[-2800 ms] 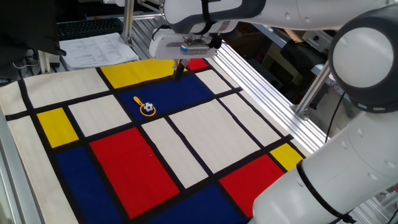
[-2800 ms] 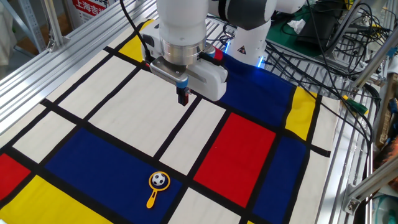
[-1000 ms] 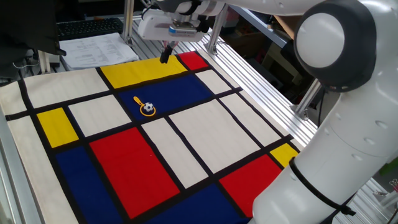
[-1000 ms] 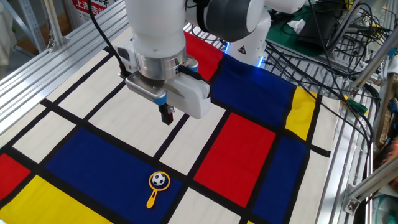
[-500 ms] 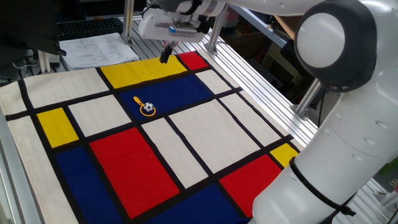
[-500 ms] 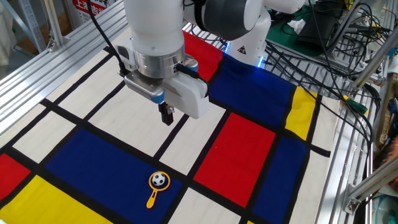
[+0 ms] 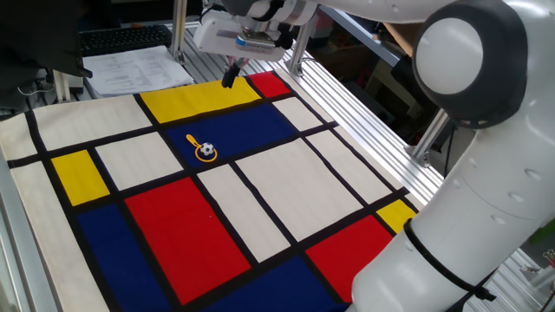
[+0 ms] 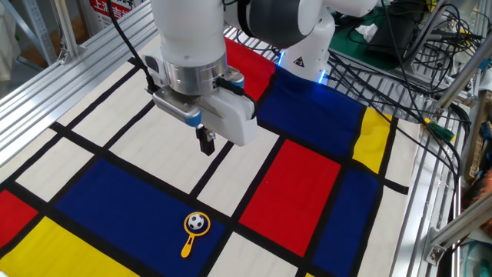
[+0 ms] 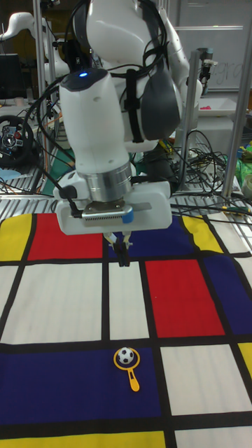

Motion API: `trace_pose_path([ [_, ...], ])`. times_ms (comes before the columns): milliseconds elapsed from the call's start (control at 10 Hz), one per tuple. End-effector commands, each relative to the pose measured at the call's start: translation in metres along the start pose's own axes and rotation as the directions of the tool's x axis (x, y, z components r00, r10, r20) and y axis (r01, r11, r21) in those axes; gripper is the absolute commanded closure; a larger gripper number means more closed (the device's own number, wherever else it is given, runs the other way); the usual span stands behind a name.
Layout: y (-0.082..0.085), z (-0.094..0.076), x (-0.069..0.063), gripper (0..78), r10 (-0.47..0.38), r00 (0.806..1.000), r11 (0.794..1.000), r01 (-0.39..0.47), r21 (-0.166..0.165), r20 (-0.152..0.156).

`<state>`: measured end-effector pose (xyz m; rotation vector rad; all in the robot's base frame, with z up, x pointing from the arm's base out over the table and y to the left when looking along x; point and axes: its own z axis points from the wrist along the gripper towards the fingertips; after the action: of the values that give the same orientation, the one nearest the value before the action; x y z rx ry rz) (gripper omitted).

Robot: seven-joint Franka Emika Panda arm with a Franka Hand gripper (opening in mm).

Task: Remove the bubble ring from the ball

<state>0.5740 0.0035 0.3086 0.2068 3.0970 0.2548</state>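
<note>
Ring (image 9: 128,363) flat on blue panel, encircling ball (image 9: 125,356) | gripper (image 9: 122,260) above, fingers together, well apart

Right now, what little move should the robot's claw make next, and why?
Probably travel over toward the thin orange plastic ring and open. The ring encircles the tiny black-and-white ball on the blue patch, while the gripper hangs apart, shut and empty.

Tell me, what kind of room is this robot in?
Probably a robotics lab or workshop. The white robot arm is mounted at a table framed in aluminium rails, loose cables trail behind it, and a colour-block cloth holds only a small ball inside a bubble ring.
</note>
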Motion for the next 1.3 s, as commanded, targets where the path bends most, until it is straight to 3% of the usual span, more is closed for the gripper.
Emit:
trace_pose_path([
  [100, 0.013, 0.018, -0.008, 77.6, -0.002, 1.000, 1.000, 0.002, 0.024, 0.003],
  [500, 0.026, 0.062, -0.024, 77.6, -0.035, 0.999, 0.999, 0.035, 0.042, -0.005],
  [800, 0.027, 0.086, -0.032, 77.6, -0.060, 0.998, 0.997, 0.060, 0.046, -0.014],
  [900, 0.026, 0.102, -0.037, 77.6, -0.070, 0.997, 0.996, 0.070, 0.046, -0.013],
  [1300, 0.022, 0.116, -0.042, 77.6, -0.089, 0.996, 0.994, 0.090, 0.054, -0.021],
])
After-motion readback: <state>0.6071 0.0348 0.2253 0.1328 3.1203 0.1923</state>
